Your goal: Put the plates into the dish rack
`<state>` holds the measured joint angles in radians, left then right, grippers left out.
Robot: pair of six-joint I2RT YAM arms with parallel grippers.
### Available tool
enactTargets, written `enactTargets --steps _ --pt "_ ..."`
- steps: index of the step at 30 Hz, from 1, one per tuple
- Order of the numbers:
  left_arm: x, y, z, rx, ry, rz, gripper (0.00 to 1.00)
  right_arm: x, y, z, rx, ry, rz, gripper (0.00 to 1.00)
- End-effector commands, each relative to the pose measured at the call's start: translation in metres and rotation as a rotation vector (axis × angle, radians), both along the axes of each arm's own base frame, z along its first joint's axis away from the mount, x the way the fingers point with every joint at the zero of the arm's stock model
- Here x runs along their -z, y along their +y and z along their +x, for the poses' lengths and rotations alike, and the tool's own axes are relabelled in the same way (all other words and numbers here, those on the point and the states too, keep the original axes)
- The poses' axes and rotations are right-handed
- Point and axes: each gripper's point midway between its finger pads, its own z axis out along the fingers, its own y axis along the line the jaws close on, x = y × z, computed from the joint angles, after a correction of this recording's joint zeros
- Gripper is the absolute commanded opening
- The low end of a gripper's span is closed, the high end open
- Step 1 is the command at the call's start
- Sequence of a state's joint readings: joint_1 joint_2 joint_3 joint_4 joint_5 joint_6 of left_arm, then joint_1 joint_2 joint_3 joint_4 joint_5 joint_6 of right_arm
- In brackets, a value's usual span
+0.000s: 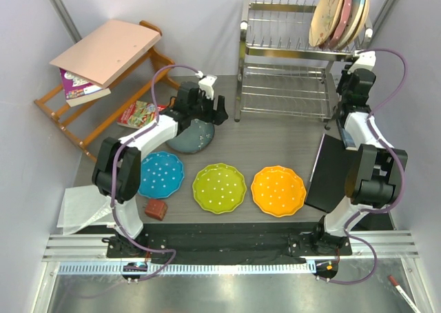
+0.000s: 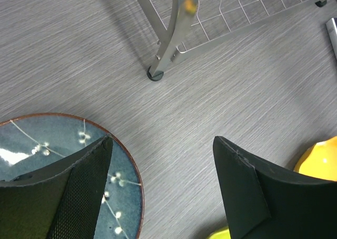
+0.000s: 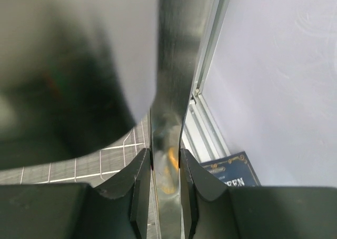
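My left end effector (image 2: 163,144) hangs spread over the grey speckled plate's (image 2: 47,139) rim; my right end effector (image 3: 166,160) pinches a tube of the dish rack (image 3: 179,65).

Top tier of the dish rack (image 1: 289,51) is only taken at its right end, by four leaning plates (image 1: 341,13) (cream, pink, pale blue, cream). The slots left of them are open. The right gripper (image 3: 166,160) pinches the rack's right post, so that side's crowded. Bare tabletop (image 2: 253,91) lies between the rack's foot and the wide-open left gripper (image 2: 163,144).
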<state>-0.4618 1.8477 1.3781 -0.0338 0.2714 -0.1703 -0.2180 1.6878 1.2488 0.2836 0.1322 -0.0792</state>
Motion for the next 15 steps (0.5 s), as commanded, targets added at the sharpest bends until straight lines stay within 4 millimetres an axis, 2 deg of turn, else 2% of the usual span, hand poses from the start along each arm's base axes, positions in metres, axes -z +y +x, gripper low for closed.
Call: enactTargets --steps 1,8,13,15 --pt "-0.021 0.004 -0.009 0.001 -0.025 -0.014 0.78 0.020 -0.057 -0.007 0.176 0.120 -0.147 0.02" --pt "-0.018 0.009 -0.019 0.006 -0.025 0.001 0.79 0.011 -0.076 0.000 0.226 0.119 -0.179 0.02" --pt "-0.014 0.011 -0.022 0.005 -0.019 0.012 0.79 0.012 -0.079 -0.002 0.239 0.122 -0.181 0.03" --pt "-0.015 0.012 -0.022 0.001 -0.015 0.011 0.80 0.010 -0.078 -0.005 0.243 0.119 -0.170 0.06"
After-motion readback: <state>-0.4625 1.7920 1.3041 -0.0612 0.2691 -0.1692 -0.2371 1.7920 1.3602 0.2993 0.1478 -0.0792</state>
